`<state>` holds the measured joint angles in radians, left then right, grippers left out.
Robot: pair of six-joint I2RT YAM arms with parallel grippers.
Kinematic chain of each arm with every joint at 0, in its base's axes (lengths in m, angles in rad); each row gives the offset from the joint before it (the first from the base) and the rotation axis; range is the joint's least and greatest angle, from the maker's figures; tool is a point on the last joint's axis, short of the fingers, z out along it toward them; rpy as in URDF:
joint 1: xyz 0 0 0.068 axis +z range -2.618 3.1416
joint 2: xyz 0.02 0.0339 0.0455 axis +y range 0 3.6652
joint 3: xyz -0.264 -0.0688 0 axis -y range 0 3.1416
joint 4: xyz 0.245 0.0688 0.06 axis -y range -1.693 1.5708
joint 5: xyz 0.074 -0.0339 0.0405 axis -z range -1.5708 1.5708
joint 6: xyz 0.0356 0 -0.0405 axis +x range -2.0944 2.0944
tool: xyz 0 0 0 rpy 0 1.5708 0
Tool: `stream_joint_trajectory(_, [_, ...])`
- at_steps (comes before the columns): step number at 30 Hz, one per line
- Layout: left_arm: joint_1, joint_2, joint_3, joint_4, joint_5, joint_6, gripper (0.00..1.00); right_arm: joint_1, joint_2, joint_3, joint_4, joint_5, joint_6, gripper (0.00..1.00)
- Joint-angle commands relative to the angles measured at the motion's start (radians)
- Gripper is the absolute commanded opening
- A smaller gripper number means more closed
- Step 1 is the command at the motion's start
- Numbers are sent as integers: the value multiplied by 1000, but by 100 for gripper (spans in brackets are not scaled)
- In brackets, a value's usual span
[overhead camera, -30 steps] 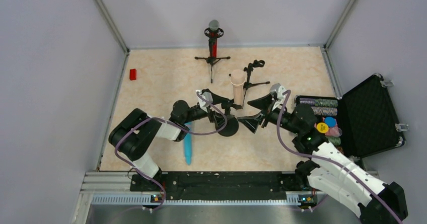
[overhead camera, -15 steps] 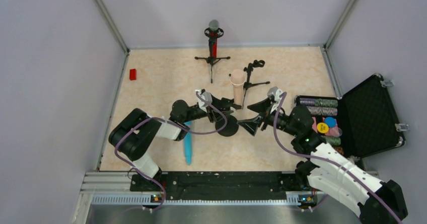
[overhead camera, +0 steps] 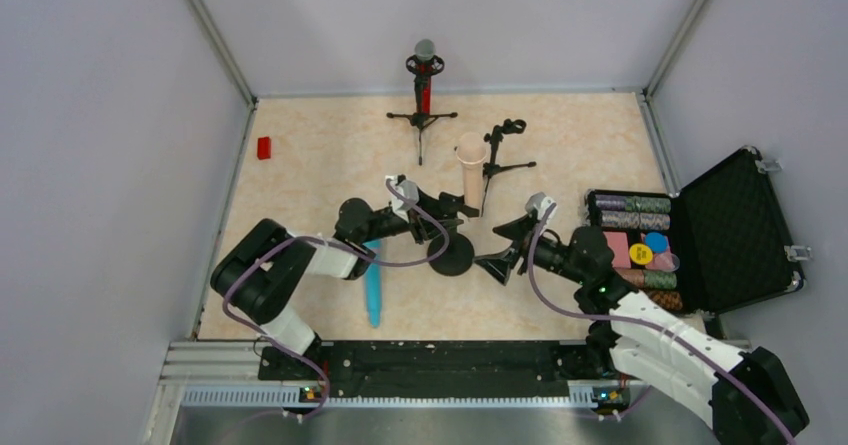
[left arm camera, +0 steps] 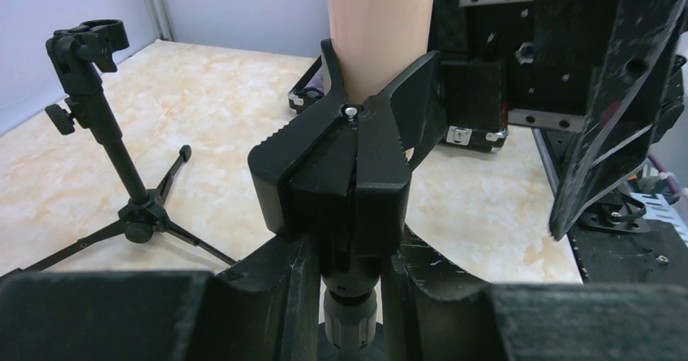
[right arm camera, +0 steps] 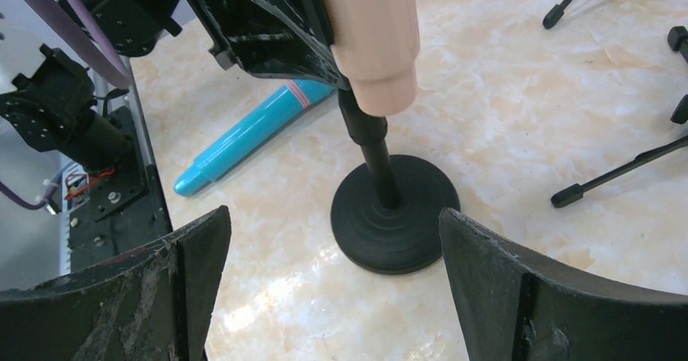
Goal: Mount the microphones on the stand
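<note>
**A:** Toward the middle of the table, where exactly is the peach-beige microphone (overhead camera: 470, 168)?

**B:** Upright, head up, pinched in the black clip (left arm camera: 341, 174) on top of the round-base stand (right arm camera: 395, 215). Butt end hanging just below the clip, right beside the post.

**A:** And the left gripper (left arm camera: 350, 286)?

**B:** Clamped tight on that stand's post, directly under the clip, one finger on each side. No contact with the microphone itself.

**A:** Right gripper (overhead camera: 490, 247)?

**B:** Spread wide, holding nothing. Well above the table, just to the right of the stand's round foot, fingers turned toward it but clear of it.

**A:** Other two microphones?

**B:** Light-blue microphone (overhead camera: 373, 287) flat on the table toward the near edge, left of the round foot, far end tucked under the left arm. Hard to say whether touching the arm or not. Glittery red microphone (overhead camera: 424, 93), grey mesh head up, standing in a tripod stand (overhead camera: 422, 118) at the middle of the far edge.

**A:** Anything more on the table?

**B:** Second tripod stand (overhead camera: 497, 155), just behind and to the right of the peach-beige microphone. Small red block (overhead camera: 264, 148) near the left edge, toward the far-left corner. Open black case (overhead camera: 745, 215) at the right edge, lid tipped back, rows of poker chips (overhead camera: 630, 205) inside.
</note>
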<state>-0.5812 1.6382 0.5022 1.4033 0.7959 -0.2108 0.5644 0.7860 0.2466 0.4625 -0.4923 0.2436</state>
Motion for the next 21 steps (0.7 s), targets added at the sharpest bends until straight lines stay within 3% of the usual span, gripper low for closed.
stream_joint_trajectory(1, [0, -96, 49, 72, -2, -56, 0, -11, 35, -23, 167, -4, -55, 95])
stream_joint_trajectory(12, [-77, -277, 128, -197, -41, 32, 0, 62, 125, 1, 273, 26, -103, 92])
stream_joint_trajectory(21, [-141, -328, 189, -255, -74, 0, 0, 131, 210, 21, 369, 118, -99, 86])
